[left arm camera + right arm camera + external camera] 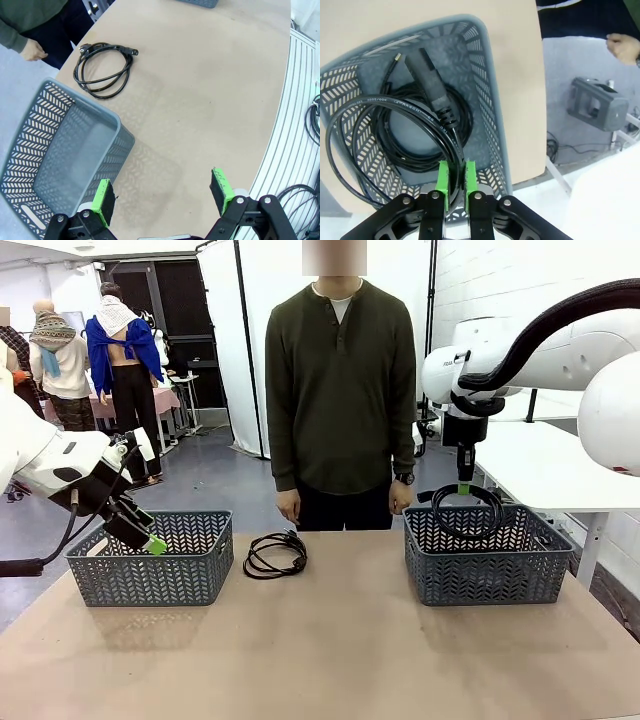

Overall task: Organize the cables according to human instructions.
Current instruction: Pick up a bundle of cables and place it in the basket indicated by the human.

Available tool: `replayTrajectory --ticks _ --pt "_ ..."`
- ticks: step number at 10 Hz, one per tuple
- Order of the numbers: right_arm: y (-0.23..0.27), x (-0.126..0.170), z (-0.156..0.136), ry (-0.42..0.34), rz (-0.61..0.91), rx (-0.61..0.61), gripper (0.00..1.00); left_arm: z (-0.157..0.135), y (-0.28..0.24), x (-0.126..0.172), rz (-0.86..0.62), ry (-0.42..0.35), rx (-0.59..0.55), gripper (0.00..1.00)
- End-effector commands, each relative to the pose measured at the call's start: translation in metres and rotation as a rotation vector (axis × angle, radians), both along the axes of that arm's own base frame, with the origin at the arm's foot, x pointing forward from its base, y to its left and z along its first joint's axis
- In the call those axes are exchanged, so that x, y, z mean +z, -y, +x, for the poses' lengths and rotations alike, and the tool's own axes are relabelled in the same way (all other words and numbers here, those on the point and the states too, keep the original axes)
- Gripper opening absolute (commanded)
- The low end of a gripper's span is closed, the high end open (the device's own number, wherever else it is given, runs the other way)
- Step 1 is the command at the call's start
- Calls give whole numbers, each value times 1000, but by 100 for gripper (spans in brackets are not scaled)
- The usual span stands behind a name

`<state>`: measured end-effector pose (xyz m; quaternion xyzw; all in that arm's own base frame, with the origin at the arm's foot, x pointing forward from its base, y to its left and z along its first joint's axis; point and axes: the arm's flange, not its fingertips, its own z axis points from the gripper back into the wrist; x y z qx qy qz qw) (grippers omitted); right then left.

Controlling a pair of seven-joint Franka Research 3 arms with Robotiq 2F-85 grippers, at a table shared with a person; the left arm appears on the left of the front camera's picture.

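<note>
My right gripper is shut on a coiled black cable, which hangs over the right grey basket. More black cable lies coiled on that basket's floor. Another cable bundle lies on the table between the baskets, near the far edge. My left gripper stands open with nothing between its fingers, over the near edge of the left grey basket. The human stands at the far side, arms down, one hand near the table edge.
The tan table has free room in the middle and front. A second white table stands at the right behind the right basket. Loose black wiring lies past the table's rim.
</note>
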<state>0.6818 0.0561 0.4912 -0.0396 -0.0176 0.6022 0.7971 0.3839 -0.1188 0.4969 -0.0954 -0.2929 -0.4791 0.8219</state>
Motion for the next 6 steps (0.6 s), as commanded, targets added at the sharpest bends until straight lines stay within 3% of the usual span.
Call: replayTrajectory --ticks 1,2,6 --pt "4 4 11 9 22 21 0 2 -4 -2 -16 -2 -21 100" --pt "4 3 13 3 20 25 0 2 -4 -2 -16 -2 -21 100" --pt "7 -2 13 -31 33 9 80 2 -4 -2 -16 -2 -21 100"
